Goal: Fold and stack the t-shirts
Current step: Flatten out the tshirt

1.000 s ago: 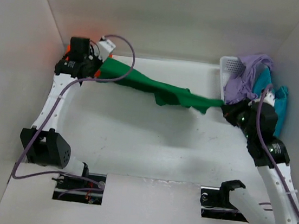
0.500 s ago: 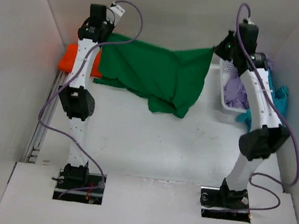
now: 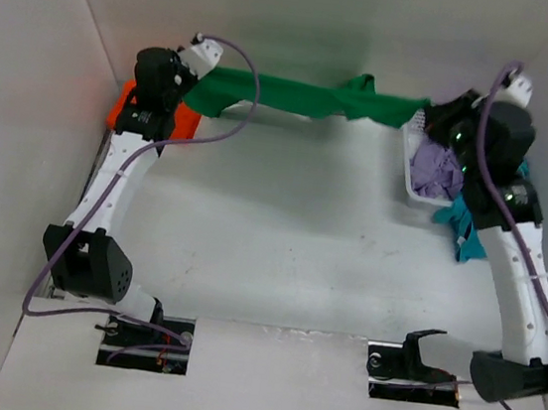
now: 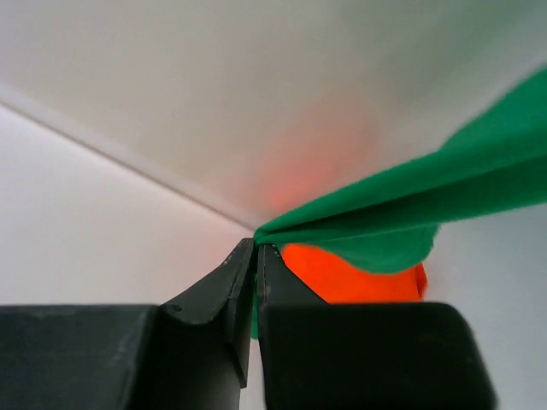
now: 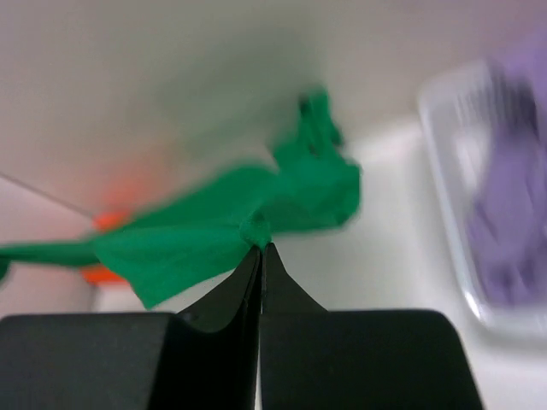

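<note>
The white table [image 3: 279, 246] is closed in by walls on the left, on the right and at the far side. Most of its middle and near part is left bare, so room for laying a shirt flat is found there.

The dark green t-shirt [image 3: 307, 97] is now drawn into a narrow, twisted band along the far edge of the table, close to the back wall. Half a second ago it was held as a broad sheet with its lower part resting on the table. It is judged that the shirt is being shaken out or stretched. It is not yet laid flat and no fold is begun.

The white mesh basket [image 3: 406, 157] is seen at the far right, just under the right end of the band, with the lavender t-shirt [image 3: 438, 170] in it. The teal t-shirt [image 3: 460, 223] hangs over its right side, partly hidden by the right arm. The orange t-shirt [image 3: 124, 107] lies in the far left corner, beside the left wall.

The left gripper [image 4: 256, 248] is pressed together on one end of the green cloth, and the right gripper [image 5: 261, 248] is pinched on the other end. Little space is left behind the band, so a move toward the near side looks safer.
</note>
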`<state>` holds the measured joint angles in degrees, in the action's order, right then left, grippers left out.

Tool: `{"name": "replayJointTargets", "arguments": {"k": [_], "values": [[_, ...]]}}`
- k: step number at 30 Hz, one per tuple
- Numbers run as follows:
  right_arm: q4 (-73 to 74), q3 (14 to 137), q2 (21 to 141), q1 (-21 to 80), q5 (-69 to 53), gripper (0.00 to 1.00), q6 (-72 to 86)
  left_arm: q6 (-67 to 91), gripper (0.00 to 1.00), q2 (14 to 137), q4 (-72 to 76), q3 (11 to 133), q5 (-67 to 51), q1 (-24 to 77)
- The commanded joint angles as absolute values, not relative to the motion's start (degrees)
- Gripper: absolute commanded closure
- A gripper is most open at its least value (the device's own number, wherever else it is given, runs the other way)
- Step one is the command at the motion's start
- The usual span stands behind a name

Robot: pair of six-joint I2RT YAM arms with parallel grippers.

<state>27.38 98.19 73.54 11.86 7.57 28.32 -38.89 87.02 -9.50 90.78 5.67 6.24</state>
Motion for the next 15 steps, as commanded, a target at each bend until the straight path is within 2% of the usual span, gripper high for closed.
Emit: {"name": "replayJointTargets", "arguments": {"k": [1,2,3,8,15], "values": [[25.05,73.37,63.41,15.76,13.96,1.00,33.12,-43.41,0.98,83.87,-11.24,75.54,4.22,6.54],[25.14,71.82,62.50,16.12,14.24,1.00,33.66,-43.77,0.98,83.33,-11.68,74.11,3.96,6.81],[26.18,63.37,57.62,18.30,15.20,1.00,36.71,-45.07,0.97,81.06,-14.04,68.18,3.00,7.85],[33.56,44.51,48.79,26.21,16.17,1.00,48.49,-46.14,0.97,77.09,-20.03,51.88,3.25,11.20],[35.16,36.65,49.65,36.51,15.12,1.00,57.92,-44.83,0.97,74.18,-26.97,42.28,3.34,12.35]]}}
